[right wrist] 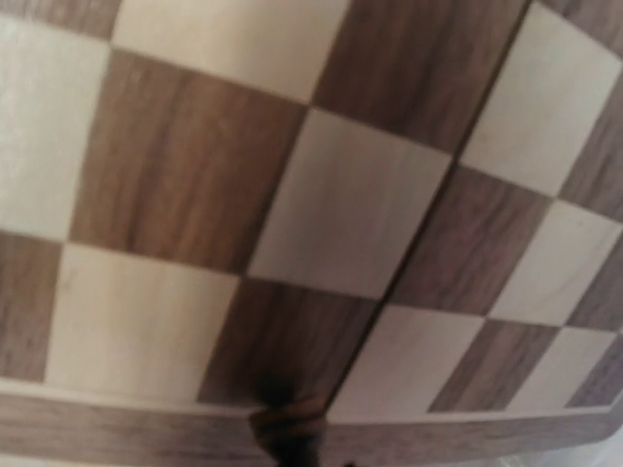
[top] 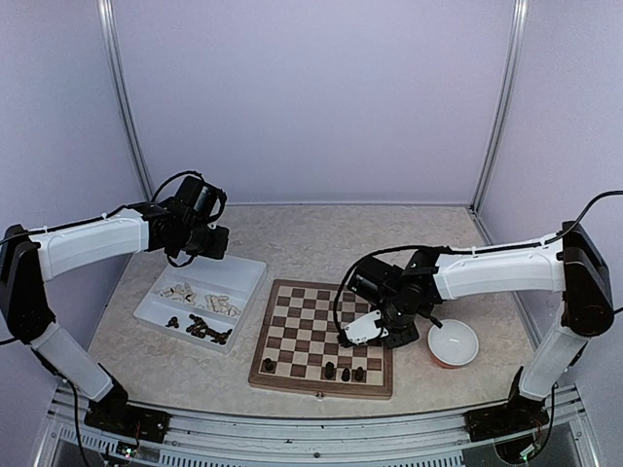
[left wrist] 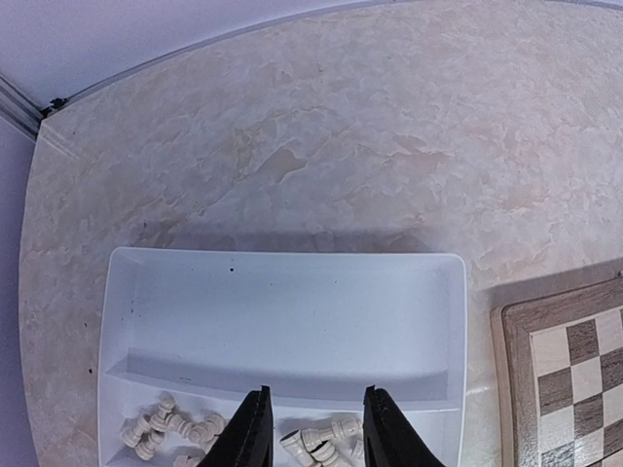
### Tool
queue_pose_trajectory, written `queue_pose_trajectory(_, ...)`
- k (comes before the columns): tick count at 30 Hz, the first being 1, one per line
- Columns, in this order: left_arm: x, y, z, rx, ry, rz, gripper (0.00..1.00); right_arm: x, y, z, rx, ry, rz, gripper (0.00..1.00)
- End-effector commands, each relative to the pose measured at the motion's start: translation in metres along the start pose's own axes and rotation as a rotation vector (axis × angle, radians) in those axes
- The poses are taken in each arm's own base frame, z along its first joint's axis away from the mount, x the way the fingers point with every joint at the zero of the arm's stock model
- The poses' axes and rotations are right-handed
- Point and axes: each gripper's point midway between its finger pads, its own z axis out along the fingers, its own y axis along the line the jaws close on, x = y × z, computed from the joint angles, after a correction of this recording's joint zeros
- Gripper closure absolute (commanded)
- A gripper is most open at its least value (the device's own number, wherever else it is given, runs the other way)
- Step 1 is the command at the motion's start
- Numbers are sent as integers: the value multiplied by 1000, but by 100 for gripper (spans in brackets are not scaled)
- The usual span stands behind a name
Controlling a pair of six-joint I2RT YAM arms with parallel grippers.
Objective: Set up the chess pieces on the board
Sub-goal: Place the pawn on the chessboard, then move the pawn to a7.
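Observation:
The board [top: 321, 387] lies at the table's middle front, with several dark chess pieces [top: 346, 374] standing along its near rows. My right gripper [top: 348, 336] is low over the board's right side. Its wrist view is filled with blurred checks [right wrist: 341, 195], and a dark chess piece [right wrist: 287, 428] sits at the bottom centre, where the shut jaws hold it. My left gripper [top: 209, 241] hovers over the white tray [top: 243, 272]. From the wrist its jaws [left wrist: 313, 428] stand apart and empty above pale chess pieces [left wrist: 316, 443]. Loose dark pieces [top: 204, 329] lie at the tray's near end.
A white bowl with a reddish outer side stands right of the board, close under the right arm. The tray's far compartment [left wrist: 292, 321] holds nothing. A corner of the board [left wrist: 574, 389] shows to the tray's right. Walls enclose the table at the back and sides.

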Motion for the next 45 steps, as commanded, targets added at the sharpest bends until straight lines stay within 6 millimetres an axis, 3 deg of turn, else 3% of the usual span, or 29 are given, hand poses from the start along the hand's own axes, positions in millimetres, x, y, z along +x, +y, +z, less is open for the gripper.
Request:
queue_pose_trajectory(1, -7, 1, -2, 0, -22, 0, 67, -9, 3, 1, -17, -8, 8, 84)
queue_pose_trajectory(4, -7, -1, -3, 13, -22, -1, 67, -14, 4, -5, -29, -45, 18, 68)
queue_pose_trajectory(9, -5, -6, -1, 28, -13, 4, 67, -21, 10, -13, -66, -109, 33, 61)
queue_pose_trajectory(22, 5, -17, 6, 51, 23, 29, 67, -33, -6, -23, -150, -310, 170, 61)
queue_pose_trajectory(28, 8, -20, 8, 58, 36, 34, 66, -35, -1, -16, -186, -325, 180, 62)
queue_pose_trajectory(37, 11, -22, 10, 65, 50, 40, 67, -38, 9, -13, -244, -334, 180, 75)
queue_pose_trajectory(45, 13, -25, 11, 75, 58, 43, 66, -32, -1, -7, -188, -306, 197, 67)
